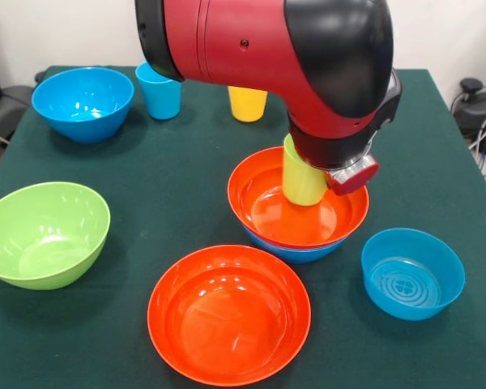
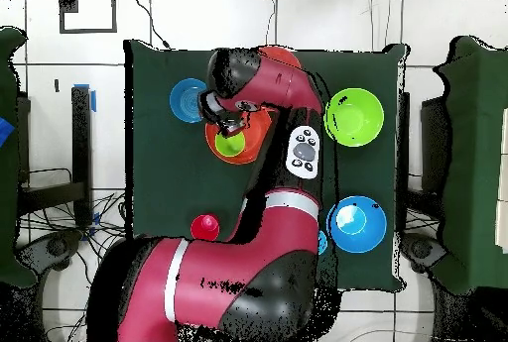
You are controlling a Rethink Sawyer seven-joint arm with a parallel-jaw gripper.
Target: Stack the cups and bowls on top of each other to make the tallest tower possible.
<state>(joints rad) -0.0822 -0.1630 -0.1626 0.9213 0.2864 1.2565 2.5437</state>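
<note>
Front view: tower (image 1: 298,219) a little to 3 o'clock of the table (image 1: 170,203) centre, built of three glossy pieces: a deep blue base bowl (image 1: 296,253) showing only as a crescent of rim, a wide orange stacked bowl (image 1: 263,203) nested inside it, and a lime green cup (image 1: 302,178) in that bowl's well, mouth end hidden. Directly over the cup, the red and black arm (image 1: 267,49) with its gripper (image 1: 340,166) pressed close above; grip hidden behind the wrist, so released or clenched cannot be told. At 6 o'clock of the tower, a second orange front bowl (image 1: 228,314), empty. At 9 o'clock, a lime green bowl (image 1: 44,233), empty. At 4 o'clock, a smaller straight-sided blue bowl (image 1: 412,272) with ring marks on its floor. At 10 o'clock, a deep blue corner bowl (image 1: 83,103), with a blue cup (image 1: 159,91) and a yellow cup (image 1: 248,104) near 12, both partly behind the arm. Overhead view: orange stacked bowl (image 2: 253,145) with the green cup (image 2: 230,144) inside, open mouth up, gripper (image 2: 230,120) at the cup's 12 o'clock edge. Straight-sided blue bowl (image 2: 187,100) at 10 o'clock, green bowl (image 2: 353,116) at 3, corner bowl (image 2: 356,223) at 5, a red cup (image 2: 205,226) at 6.
</note>
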